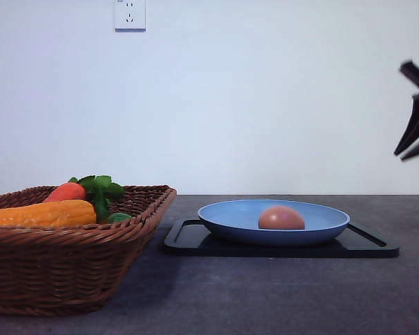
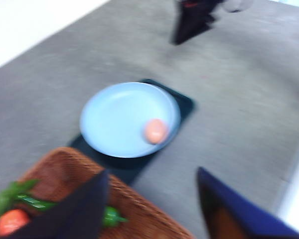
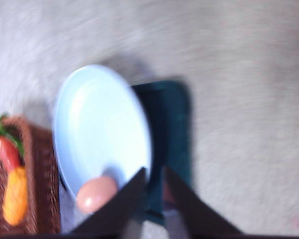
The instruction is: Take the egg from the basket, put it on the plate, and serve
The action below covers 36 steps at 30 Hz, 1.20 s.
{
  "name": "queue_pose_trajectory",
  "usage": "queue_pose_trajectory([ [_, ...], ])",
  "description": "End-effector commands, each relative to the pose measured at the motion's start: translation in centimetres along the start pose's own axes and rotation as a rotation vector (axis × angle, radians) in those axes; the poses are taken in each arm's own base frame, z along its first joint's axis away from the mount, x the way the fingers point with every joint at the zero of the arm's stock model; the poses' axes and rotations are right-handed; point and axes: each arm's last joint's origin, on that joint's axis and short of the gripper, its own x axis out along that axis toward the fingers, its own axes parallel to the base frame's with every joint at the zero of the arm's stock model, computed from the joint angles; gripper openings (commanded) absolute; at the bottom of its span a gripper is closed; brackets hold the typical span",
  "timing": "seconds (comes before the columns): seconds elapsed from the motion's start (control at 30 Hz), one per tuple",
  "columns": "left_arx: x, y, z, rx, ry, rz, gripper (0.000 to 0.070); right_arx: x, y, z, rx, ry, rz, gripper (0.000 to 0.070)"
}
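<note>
The reddish-brown egg lies inside the light-blue plate, right of its middle. The brown wicker basket stands to the plate's left. In the left wrist view, which is blurred, my left gripper hangs open and empty above the basket's near corner, with the plate and egg beyond. My right gripper is raised high at the right edge. In the blurred right wrist view its fingertips nearly meet, holding nothing, in the air well to the right of the plate and egg.
The plate sits on a flat black tray. In the basket lie a long orange-yellow vegetable and a red-orange carrot with green leaves. A white wall with a socket stands behind the grey table.
</note>
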Motion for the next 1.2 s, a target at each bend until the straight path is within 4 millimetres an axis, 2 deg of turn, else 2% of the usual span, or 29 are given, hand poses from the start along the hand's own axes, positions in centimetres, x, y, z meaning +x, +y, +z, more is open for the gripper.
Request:
queue_pose_trajectory([
  [0.0, 0.7, 0.2, 0.5, 0.024, 0.011, 0.042, 0.0095, -0.3, 1.6, -0.9, -0.082, -0.009, -0.032, 0.0000],
  [0.07, 1.9, 0.7, 0.2, 0.042, 0.068, 0.087, 0.0000, -0.7, 3.2, -2.3, -0.142, -0.030, -0.092, 0.0000],
  [0.17, 3.5, 2.0, -0.5, 0.027, 0.173, 0.148, 0.0000, -1.2, 5.4, -4.7, -0.228, -0.059, -0.188, 0.0000],
  [0.33, 5.2, 5.6, -2.1, -0.116, 0.251, 0.299, 0.0000, -1.7, 8.2, -9.4, -0.396, -0.150, -0.286, 0.0000],
  [0.57, 6.1, 9.2, -6.1, -0.315, 0.225, 0.356, 0.0000, -1.6, 9.0, -15.4, -0.587, -0.406, -0.316, 0.0000],
  [0.7, 6.3, 9.2, -9.0, -0.371, 0.146, 0.326, 0.0000, -1.2, 8.2, -17.9, -0.613, -0.532, -0.273, 0.0000],
  [0.9, 5.8, 7.7, -13.0, -0.422, -0.012, 0.347, 0.0000, -0.3, 6.7, -20.3, -0.640, -0.676, -0.199, 0.0000],
  [1.0, 5.0, 7.1, -13.9, -0.437, -0.056, 0.349, 0.0000, -0.1, 6.2, -20.7, -0.634, -0.682, -0.200, 0.0000],
  [1.17, 4.2, 6.8, -14.1, -0.462, -0.060, 0.349, 0.0000, -0.2, 6.2, -20.6, -0.634, -0.684, -0.201, 0.0000],
])
